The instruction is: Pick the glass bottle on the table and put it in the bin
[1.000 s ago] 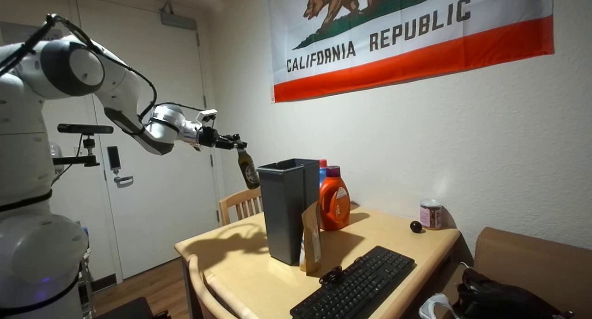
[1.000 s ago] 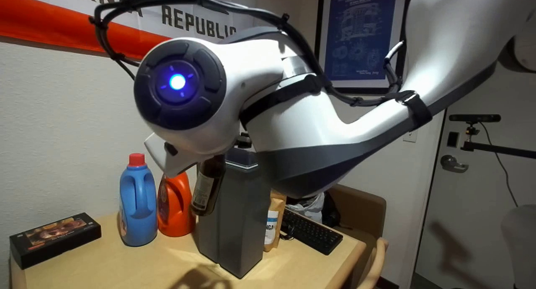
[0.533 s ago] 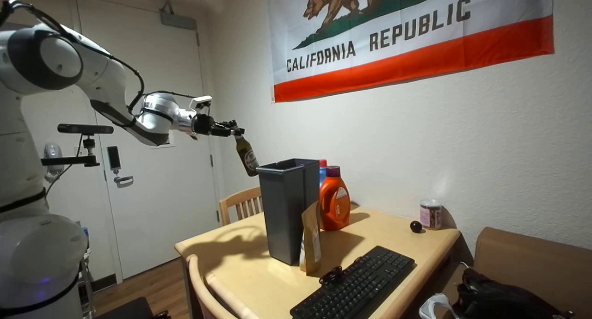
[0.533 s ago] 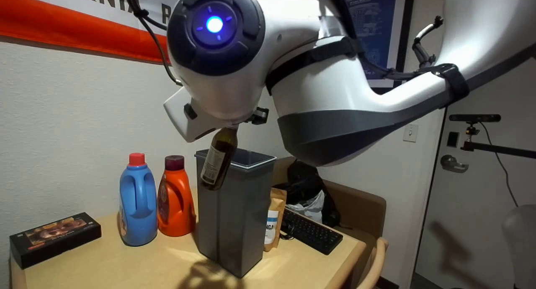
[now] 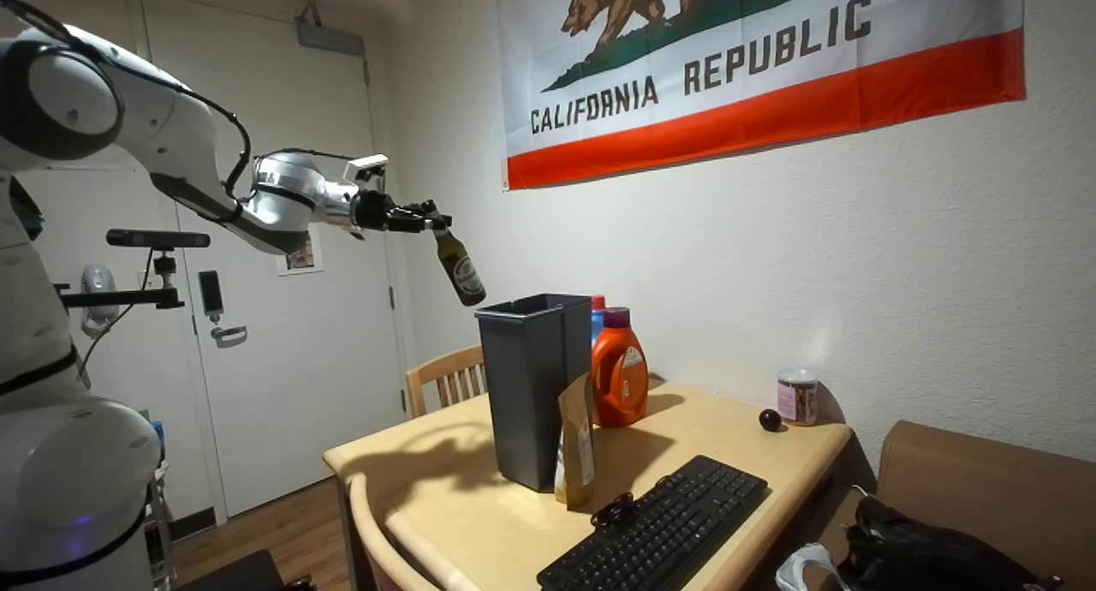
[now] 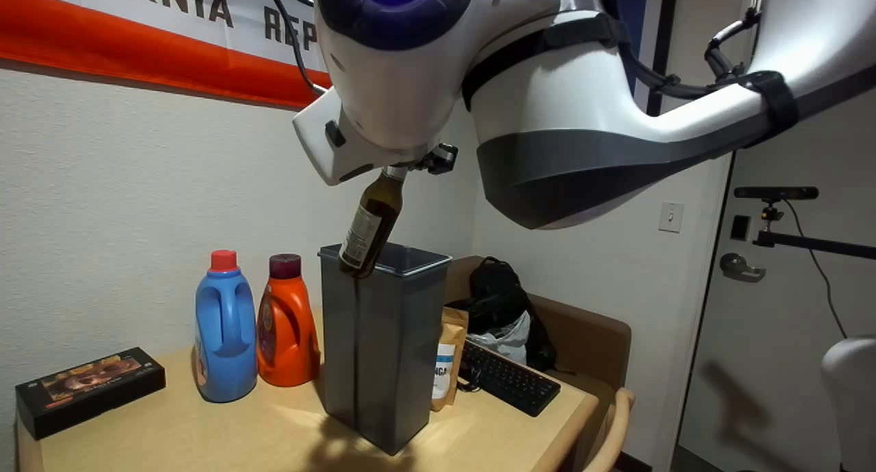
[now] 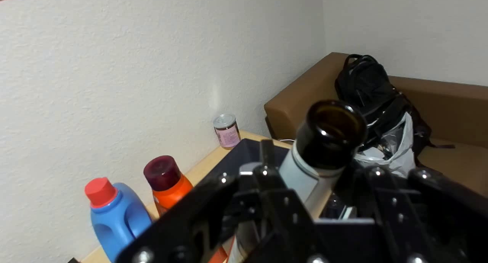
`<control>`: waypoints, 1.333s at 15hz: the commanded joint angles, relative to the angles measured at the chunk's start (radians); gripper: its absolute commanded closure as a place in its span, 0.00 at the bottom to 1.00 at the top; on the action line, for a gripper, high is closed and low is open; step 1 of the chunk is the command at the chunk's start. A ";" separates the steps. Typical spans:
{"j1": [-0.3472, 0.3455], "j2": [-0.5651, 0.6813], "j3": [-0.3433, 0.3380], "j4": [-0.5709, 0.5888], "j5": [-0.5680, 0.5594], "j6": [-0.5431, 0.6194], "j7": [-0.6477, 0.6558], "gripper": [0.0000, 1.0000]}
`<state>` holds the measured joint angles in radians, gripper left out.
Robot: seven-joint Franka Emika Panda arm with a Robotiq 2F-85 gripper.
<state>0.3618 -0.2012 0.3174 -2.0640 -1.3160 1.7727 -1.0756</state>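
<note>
your jaws are clamped around the neck of the bottle (image 5: pixel 460 264); in the wrist view its mouth sticks out past them. you have the bottle in the air, tilted, with its base lowest, near the rim of the bin (image 5: pixel 524 402) but apart from it and outside. in an exterior view the bottle (image 6: pixel 373 222) hangs in front of the bin and hides part of that rim. the bin stands upright on the worktop (image 5: pixel 479 514). just beside it you see a pouch (image 5: pixel 575 445) standing up, and near that a keyboard (image 5: pixel 659 531) lying flat. on another side of the bin the orange jug (image 6: pixel 287 335) and the blue jug (image 6: pixel 227 335) stand next to each other, and a box (image 6: pixel 89 393) lies past the blue jug. over by a corner of the worktop you have a tin (image 5: pixel 798 398), with a ball (image 5: pixel 770 420) just beside it. past the worktop a backpack (image 7: pixel 362 84) rests on a sofa (image 7: pixel 450 103) with a bag (image 7: pixel 402 160) by it. a flag (image 5: pixel 762 86) hangs high on the wall (image 5: pixel 753 257).
</note>
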 commanded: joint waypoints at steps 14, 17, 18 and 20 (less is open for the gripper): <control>-0.013 -0.228 -0.056 -0.022 0.105 -0.049 -0.146 0.90; -0.021 -0.226 -0.080 -0.025 0.113 -0.049 -0.138 0.90; -0.025 -0.222 -0.086 -0.028 0.114 -0.048 -0.135 0.90; -0.039 -0.212 -0.097 -0.035 0.103 -0.046 -0.122 0.90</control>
<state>0.3449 -0.4062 0.2280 -2.0867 -1.2124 1.7333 -1.1962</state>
